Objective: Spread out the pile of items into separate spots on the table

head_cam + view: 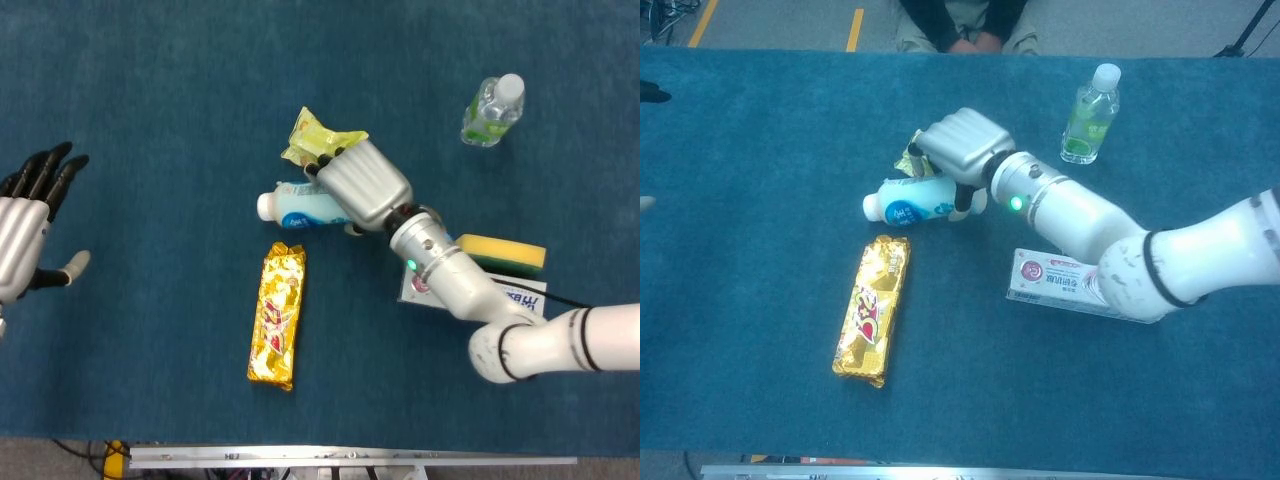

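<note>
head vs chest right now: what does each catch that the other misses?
Head only: the left hand, open at the left edge, and the yellow sponge.

Chest only: a seated person behind the table, the floor with yellow lines, and the toothpaste box in clear view, where the head view mostly hides it under the arm.

Both: the right hand gripping the white bottle, the yellow packet, the gold bar and the clear bottle.

Robot lab, blue-clothed table, taped floor lines (seated person beyond)
</note>
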Robot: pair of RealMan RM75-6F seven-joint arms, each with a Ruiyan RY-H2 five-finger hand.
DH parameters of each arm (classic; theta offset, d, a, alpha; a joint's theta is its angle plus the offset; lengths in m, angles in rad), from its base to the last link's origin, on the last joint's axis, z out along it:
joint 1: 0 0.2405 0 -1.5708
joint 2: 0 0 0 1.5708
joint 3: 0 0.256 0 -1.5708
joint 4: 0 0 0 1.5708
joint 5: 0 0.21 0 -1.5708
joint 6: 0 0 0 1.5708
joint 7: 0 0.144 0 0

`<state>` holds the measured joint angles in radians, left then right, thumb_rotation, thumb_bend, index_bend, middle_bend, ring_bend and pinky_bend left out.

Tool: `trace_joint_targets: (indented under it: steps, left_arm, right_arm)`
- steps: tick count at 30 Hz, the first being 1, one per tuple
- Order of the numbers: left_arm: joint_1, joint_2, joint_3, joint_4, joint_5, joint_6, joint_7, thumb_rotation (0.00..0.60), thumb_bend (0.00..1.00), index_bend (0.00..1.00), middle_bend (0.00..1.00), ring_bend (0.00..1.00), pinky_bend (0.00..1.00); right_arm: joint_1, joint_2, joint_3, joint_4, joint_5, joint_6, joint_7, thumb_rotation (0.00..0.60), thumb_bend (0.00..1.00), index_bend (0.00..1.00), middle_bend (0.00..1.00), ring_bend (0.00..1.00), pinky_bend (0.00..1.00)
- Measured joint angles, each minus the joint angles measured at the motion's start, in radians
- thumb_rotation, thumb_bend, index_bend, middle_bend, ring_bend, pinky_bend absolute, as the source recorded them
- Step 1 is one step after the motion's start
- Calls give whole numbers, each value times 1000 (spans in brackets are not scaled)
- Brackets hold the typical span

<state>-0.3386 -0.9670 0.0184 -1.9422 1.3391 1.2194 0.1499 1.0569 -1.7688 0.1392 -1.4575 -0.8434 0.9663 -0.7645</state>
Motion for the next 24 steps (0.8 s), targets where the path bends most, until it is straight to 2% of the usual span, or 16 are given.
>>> trace_joint_targets:
  steps: [14, 24]
  left_arm:
    - [3, -8, -9, 3, 2, -22, 14, 600, 263, 0, 0, 0, 163]
    - [2, -12, -17, 1, 1, -34, 22, 600, 262, 0, 0, 0, 163]
  right_arm:
    - [-106, 207, -16, -184, -171, 72, 137, 600, 107, 496, 478, 577, 682]
    - [-194, 364, -59, -282, -291, 125, 196, 600, 106, 496, 485, 580, 681]
